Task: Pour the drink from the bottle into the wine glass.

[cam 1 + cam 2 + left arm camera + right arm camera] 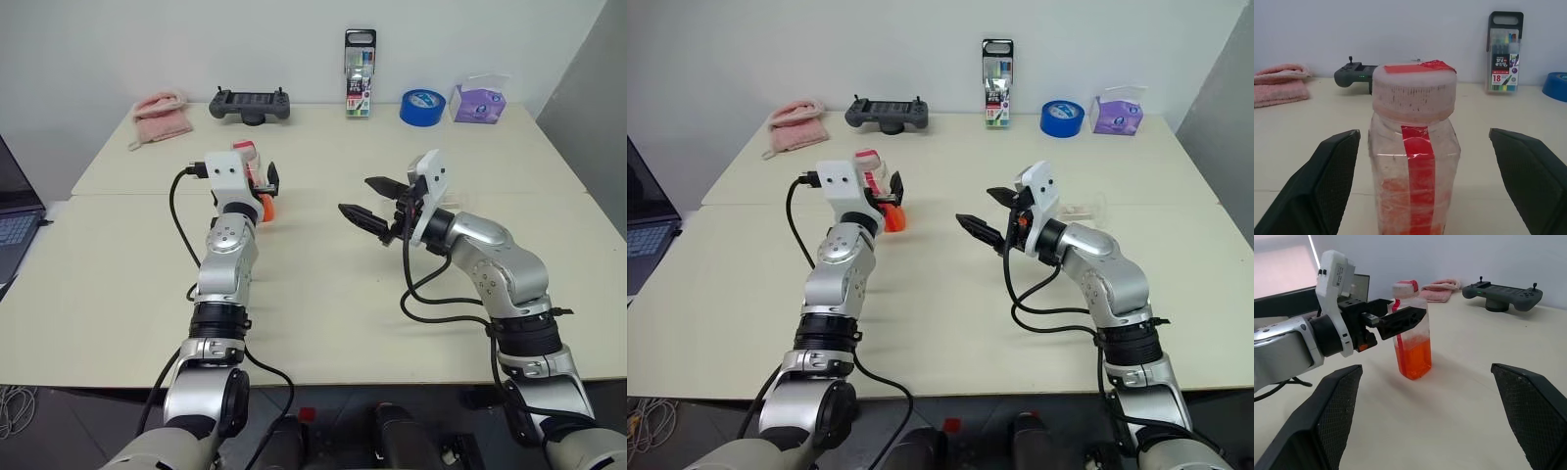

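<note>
Cream tabletop (pixel 323 323), clear plastic bottle (pixel 1411 330) of orange-red drink (pixel 1413 357) upright.
Left gripper (pixel 1425 166) spread around it, half-hiding it in the eye views; right gripper (pixel 370 200) spread, apart.

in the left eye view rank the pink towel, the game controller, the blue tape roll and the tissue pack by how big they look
1. Game controller, widest.
2. Pink towel, close behind it.
3. Tissue pack.
4. Blue tape roll.

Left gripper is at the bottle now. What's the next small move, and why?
Probably close the left gripper on the bottle. The bottle stands upright on the table, between the open fingers with a gap on each side, so nothing holds it yet. The right gripper is open and well apart from it.
</note>
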Robot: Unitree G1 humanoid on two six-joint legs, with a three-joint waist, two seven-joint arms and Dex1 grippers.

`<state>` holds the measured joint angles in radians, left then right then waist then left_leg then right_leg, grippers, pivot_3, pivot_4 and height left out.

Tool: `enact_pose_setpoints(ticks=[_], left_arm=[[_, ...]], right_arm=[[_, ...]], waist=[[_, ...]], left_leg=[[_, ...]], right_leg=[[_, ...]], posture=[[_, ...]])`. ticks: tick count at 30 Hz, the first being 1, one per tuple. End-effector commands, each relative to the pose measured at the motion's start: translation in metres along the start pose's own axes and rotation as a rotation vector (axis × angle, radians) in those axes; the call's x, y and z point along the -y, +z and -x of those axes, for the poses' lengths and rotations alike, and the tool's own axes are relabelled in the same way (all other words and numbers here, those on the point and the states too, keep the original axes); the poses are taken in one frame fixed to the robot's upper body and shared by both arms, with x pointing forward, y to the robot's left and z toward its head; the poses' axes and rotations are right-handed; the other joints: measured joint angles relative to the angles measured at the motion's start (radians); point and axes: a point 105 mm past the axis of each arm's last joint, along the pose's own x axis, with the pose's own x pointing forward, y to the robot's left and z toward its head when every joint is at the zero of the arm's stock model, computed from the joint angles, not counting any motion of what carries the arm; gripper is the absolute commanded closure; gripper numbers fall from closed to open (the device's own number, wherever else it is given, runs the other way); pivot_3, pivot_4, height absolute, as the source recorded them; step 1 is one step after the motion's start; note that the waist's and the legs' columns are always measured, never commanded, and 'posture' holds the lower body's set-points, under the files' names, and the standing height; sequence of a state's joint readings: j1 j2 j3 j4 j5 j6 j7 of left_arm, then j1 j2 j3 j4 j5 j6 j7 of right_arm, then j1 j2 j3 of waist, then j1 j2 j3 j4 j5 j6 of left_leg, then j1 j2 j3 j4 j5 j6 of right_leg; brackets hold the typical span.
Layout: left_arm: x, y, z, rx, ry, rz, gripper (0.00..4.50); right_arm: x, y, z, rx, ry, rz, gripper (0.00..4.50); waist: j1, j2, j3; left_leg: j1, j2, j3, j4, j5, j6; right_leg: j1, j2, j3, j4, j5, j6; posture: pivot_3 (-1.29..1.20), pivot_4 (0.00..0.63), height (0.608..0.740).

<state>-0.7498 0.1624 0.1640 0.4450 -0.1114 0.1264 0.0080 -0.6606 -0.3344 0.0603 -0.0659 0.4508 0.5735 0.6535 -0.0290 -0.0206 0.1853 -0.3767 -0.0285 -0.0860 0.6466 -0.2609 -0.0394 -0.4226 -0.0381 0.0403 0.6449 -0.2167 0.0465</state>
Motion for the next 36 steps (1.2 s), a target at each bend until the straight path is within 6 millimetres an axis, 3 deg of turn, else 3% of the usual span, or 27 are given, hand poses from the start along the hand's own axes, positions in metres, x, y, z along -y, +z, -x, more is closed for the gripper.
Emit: enact_pose_setpoints(ticks=[1, 11, 14, 20, 22, 25, 28, 31, 34, 36], left_arm=[[-0.002, 0.021, -0.010, 0.081, -0.006, -0.025, 0.01], [-0.001, 0.020, -0.022, 0.083, -0.016, -0.041, 0.01], [0.000, 0.019, -0.023, 0.085, -0.020, -0.054, 0.60], [0.004, 0.021, -0.020, 0.115, -0.046, -0.078, 2.46], [0.004, 0.034, -0.018, 0.151, -0.105, -0.088, 2.62], [0.023, 0.059, 0.001, 0.198, -0.391, -0.075, 2.62], [0.050, 0.066, 0.039, 0.153, -0.723, -0.128, 2.63], [0.077, 0.070, 0.080, 0.111, -0.995, -0.089, 2.63], [0.100, 0.069, 0.109, 0.082, -1.158, -0.059, 2.63], [0.108, 0.063, 0.118, 0.067, -1.196, -0.080, 2.63]], right_arm=[[-0.003, 0.019, 0.000, 0.049, 0.013, 0.060, 0.00], [-0.003, 0.016, 0.000, 0.045, -0.001, 0.058, 0.00], [-0.002, 0.017, 0.000, 0.047, -0.007, 0.059, 0.00], [-0.001, 0.018, 0.003, 0.046, -0.026, 0.065, 0.00], [0.001, 0.025, 0.009, 0.031, -0.040, 0.084, 0.00], [0.004, 0.045, 0.023, 0.000, -0.080, 0.137, 0.00], [-0.004, 0.058, 0.033, -0.049, -0.068, 0.149, 0.00], [-0.025, 0.070, 0.035, -0.065, 0.058, 0.079, 0.00], [-0.047, 0.082, 0.036, -0.054, 0.195, 0.034, 0.00], [-0.056, 0.082, 0.036, -0.083, 0.248, 0.030, 0.00]], waist=[[0.000, 0.000, 0.000], [0.000, 0.000, 0.000], [0.000, 0.000, 0.000], [0.000, 0.000, 0.000], [0.000, 0.000, 0.000], [-0.003, 0.000, 0.000], [-0.005, 0.000, 0.000], [-0.004, 0.000, 0.000], [-0.004, 0.000, 0.000], [-0.004, 0.000, 0.000]], left_leg=[[0.000, 0.000, 0.000, 0.000, 0.000, 0.000], [-0.001, 0.000, 0.000, 0.000, 0.000, 0.000], [-0.001, 0.000, 0.000, 0.000, 0.000, 0.000], [-0.002, 0.000, 0.000, 0.000, 0.000, 0.000], [-0.002, 0.000, 0.000, 0.000, 0.000, 0.000], [-0.006, 0.000, 0.000, 0.000, 0.000, 0.000], [-0.009, 0.004, 0.000, 0.000, 0.000, -0.001], [-0.010, 0.005, 0.000, -0.001, 0.000, 0.000], [-0.010, 0.005, 0.000, 0.000, 0.000, 0.000], [-0.009, 0.005, 0.000, 0.002, 0.000, 0.000]], right_leg=[[0.000, 0.000, 0.000, 0.000, 0.000, 0.000], [-0.001, 0.000, 0.000, 0.000, 0.000, 0.000], [-0.002, 0.000, 0.000, 0.000, 0.000, 0.000], [-0.002, 0.000, 0.000, 0.000, 0.000, 0.001], [-0.002, 0.000, 0.000, 0.000, 0.001, 0.001], [-0.006, 0.000, 0.000, 0.001, 0.001, 0.001], [-0.011, -0.001, 0.001, 0.003, 0.001, 0.000], [-0.013, -0.001, 0.001, 0.004, 0.001, 0.000], [-0.011, 0.000, 0.001, 0.003, 0.001, -0.001], [-0.009, 0.000, 0.001, 0.002, 0.001, -0.001]], posture=[[0.00, 0.150, 0.740], [0.00, 0.150, 0.740], [0.00, 0.150, 0.740], [0.00, 0.150, 0.740], [0.00, 0.150, 0.740], [0.00, 0.150, 0.740], [0.00, 0.150, 0.740], [0.00, 0.150, 0.740], [0.00, 0.150, 0.740], [0.00, 0.150, 0.740]])
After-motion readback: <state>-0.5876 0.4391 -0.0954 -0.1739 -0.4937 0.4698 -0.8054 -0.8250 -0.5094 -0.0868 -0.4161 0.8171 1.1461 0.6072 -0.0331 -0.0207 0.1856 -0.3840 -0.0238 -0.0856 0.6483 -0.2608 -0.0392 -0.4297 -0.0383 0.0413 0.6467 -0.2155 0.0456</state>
